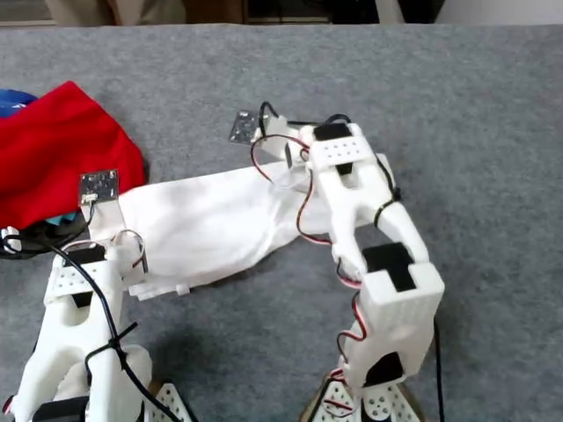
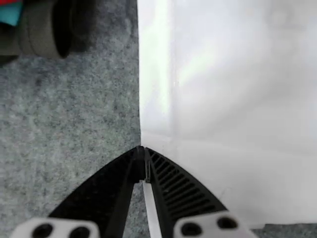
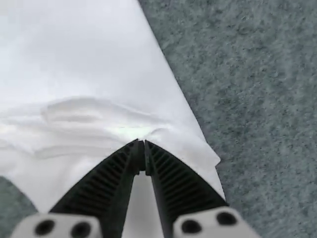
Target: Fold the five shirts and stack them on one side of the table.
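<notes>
Left tool (image 2: 143, 152) pressed together, pinching the white shirt (image 2: 223, 99) by its edge. Right tool (image 3: 140, 146) pinches its other end. The shirt lies stretched mid-frame on the grey counter (image 1: 484, 132). Red shirt (image 1: 62, 149) bunched upper left, blue cloth (image 1: 13, 98) beside it. Likely early: no folded stack yet.

middle shirt (image 1: 211, 224): on desk (image 1: 475, 105), centre | left shirt (image 1: 62, 149): far left on desk, just beside middle shirt

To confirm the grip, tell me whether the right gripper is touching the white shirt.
Touching. The right wrist view shows the right gripper shut on a bunched fold of the white shirt.
</notes>
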You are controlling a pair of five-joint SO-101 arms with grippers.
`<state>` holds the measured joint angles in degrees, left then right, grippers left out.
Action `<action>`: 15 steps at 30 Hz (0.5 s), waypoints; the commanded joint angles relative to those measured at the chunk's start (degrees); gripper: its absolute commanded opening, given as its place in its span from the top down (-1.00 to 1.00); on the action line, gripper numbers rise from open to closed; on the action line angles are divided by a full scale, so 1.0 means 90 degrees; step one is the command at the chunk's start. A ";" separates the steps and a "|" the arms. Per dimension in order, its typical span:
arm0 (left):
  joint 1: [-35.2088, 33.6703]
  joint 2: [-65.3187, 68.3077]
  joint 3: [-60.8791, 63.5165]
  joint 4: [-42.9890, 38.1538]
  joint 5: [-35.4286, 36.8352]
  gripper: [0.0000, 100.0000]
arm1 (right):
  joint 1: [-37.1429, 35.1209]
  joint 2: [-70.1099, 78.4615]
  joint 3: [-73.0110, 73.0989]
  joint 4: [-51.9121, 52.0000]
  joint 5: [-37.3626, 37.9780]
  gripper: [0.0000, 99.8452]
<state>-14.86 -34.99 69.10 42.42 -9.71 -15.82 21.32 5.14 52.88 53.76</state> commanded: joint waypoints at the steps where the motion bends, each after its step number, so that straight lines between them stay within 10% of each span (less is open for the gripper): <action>1: -0.0039 -0.0122 0.0020 -0.0068 0.0010 0.96 | -0.0044 -0.0093 0.0015 -0.0225 -0.0098 1.00; 15: -0.0068 -0.0132 0.0020 -0.0039 0.0010 0.96 | -0.0093 -0.2027 -0.0874 0.2051 -0.0068 1.00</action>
<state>-14.86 -34.99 69.19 42.42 -9.71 -15.74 7.34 -0.57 69.32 53.67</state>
